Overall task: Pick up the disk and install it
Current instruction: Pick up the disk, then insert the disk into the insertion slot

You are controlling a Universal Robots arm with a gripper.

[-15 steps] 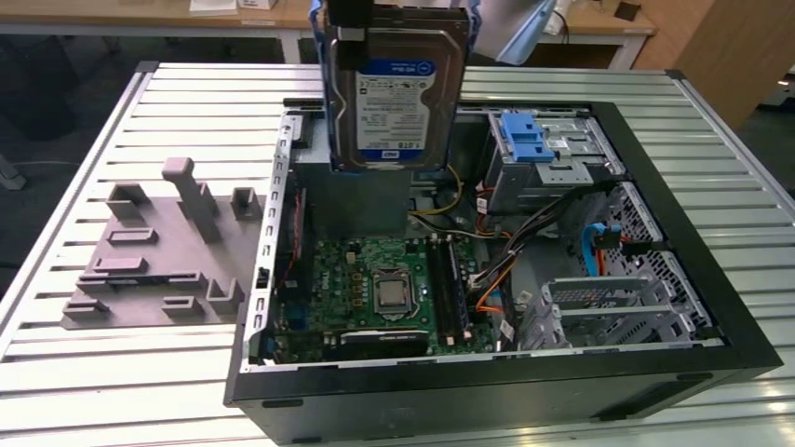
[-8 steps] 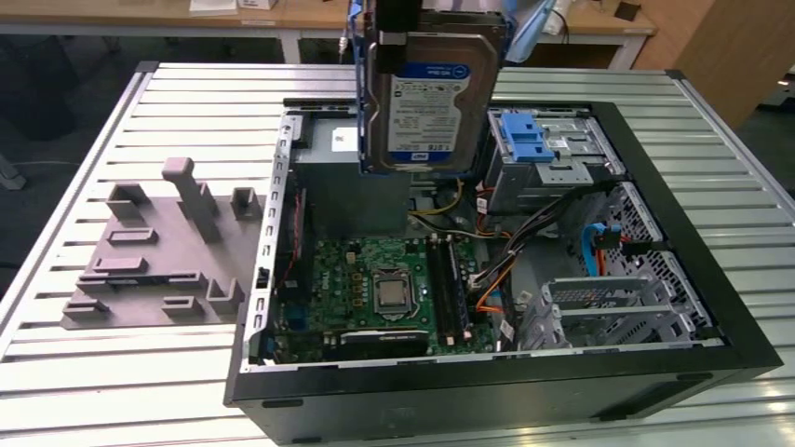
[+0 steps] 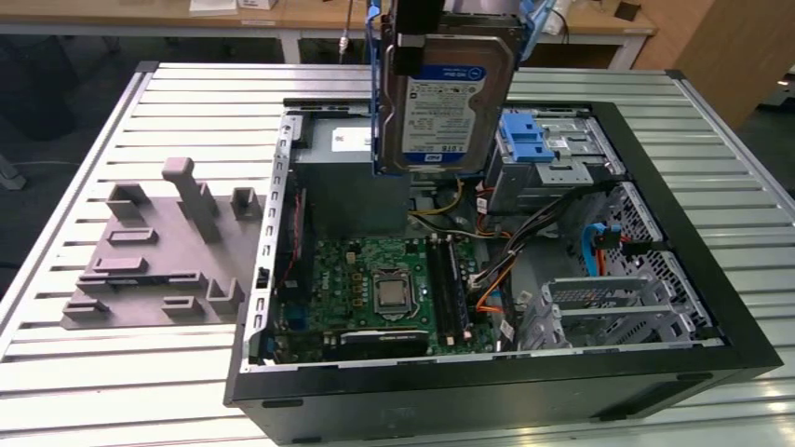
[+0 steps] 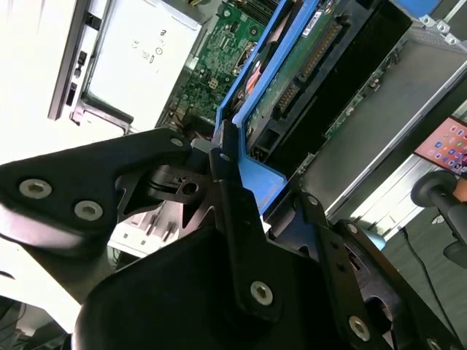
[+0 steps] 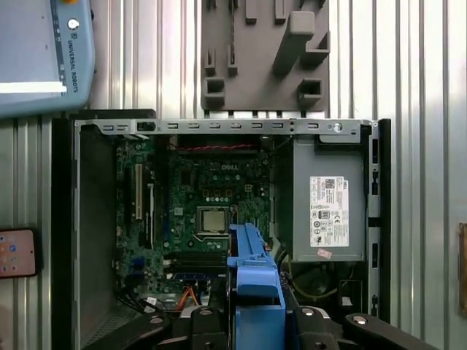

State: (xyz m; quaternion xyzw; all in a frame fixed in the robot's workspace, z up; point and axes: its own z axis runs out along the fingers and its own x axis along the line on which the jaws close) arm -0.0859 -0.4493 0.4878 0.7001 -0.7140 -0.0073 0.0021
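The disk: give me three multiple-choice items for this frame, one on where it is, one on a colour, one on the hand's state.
1. Where is the disk?
A. Seated in a drive bay.
B. Raised above the open computer case.
C. Lying flat on the table.

2. What colour is the rail frame round the disk?
A. Blue.
B. Red.
C. Yellow.

3. What is the hand doing?
A. Open, apart from the disk.
B. Shut on nothing.
C. Shut on the disk.

Answers:
1 B: in the exterior view it hangs upright over the case.
2 A: blue rails edge it in both wrist views.
3 C: its fingers clamp the blue frame in the second wrist view.
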